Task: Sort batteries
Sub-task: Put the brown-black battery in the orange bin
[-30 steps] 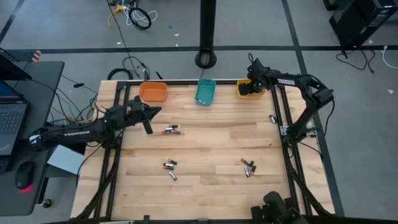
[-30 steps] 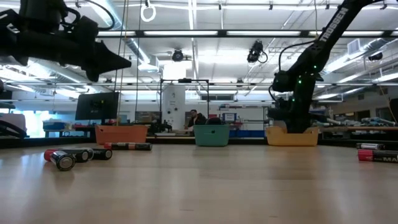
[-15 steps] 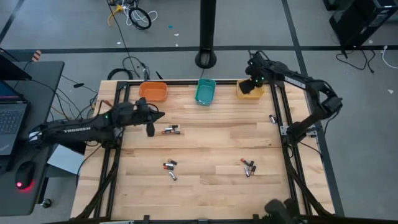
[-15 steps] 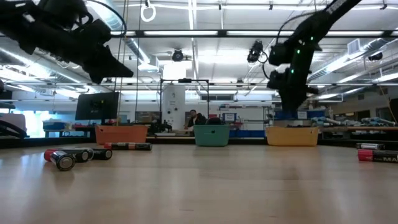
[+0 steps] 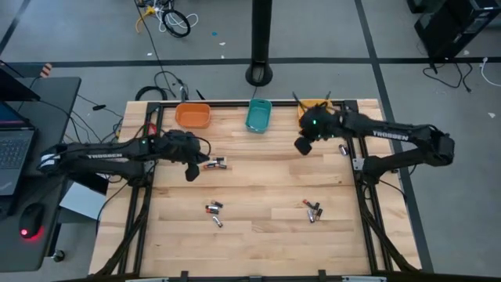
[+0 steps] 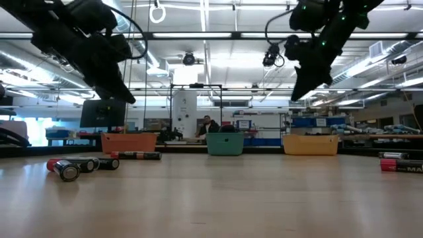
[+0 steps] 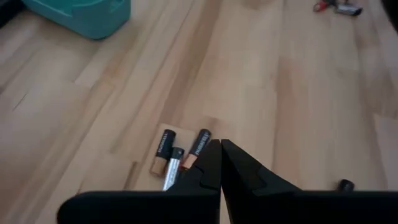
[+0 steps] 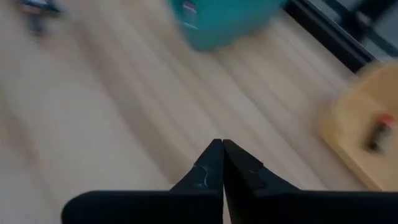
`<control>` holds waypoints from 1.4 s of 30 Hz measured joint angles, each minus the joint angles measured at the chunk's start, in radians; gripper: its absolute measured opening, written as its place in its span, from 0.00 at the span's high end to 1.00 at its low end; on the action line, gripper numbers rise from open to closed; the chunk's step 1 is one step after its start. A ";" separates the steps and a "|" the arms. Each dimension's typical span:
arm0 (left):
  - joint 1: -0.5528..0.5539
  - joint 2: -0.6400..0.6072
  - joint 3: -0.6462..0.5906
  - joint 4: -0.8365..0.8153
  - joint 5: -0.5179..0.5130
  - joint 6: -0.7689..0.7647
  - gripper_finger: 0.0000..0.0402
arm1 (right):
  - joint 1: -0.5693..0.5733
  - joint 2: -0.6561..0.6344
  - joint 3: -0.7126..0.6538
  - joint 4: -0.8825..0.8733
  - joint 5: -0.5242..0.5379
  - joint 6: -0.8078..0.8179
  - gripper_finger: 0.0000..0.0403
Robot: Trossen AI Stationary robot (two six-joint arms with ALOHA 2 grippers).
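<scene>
Batteries [image 5: 215, 164] lie loose in small clusters on the table [image 5: 258, 188], one already dropped in the yellow bin [image 8: 367, 146]. The left gripper [image 7: 219, 163], pinched closed and empty, is held just above the nearest cluster, presumably lining up a pick. The right gripper [image 8: 220, 163], closed and empty, hangs between bins and table centre.

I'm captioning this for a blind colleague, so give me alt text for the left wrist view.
The left gripper, fingers shut and empty, hovers over a wooden table just short of three batteries lying side by side. A teal bin sits farther off, and more batteries lie near the far edge.
</scene>
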 joint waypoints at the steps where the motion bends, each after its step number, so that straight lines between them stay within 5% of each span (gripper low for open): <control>1: 0.005 0.023 0.000 0.013 0.001 0.002 0.97 | 0.026 -0.003 -0.009 0.029 0.000 0.001 0.98; 11: 0.039 0.267 0.019 0.144 0.102 0.046 0.97 | 0.161 0.005 -0.024 0.145 0.035 0.003 0.97; 23: -0.020 0.541 0.289 -0.026 0.158 0.215 0.89 | 0.183 0.005 -0.024 0.118 0.048 0.007 0.93; 34: -0.023 0.558 0.365 -0.151 0.139 0.315 0.72 | 0.184 0.005 -0.024 0.120 0.048 -0.019 0.95; 42: -0.025 0.561 0.365 -0.200 0.138 0.315 0.70 | 0.182 0.005 -0.030 0.157 0.048 -0.018 0.95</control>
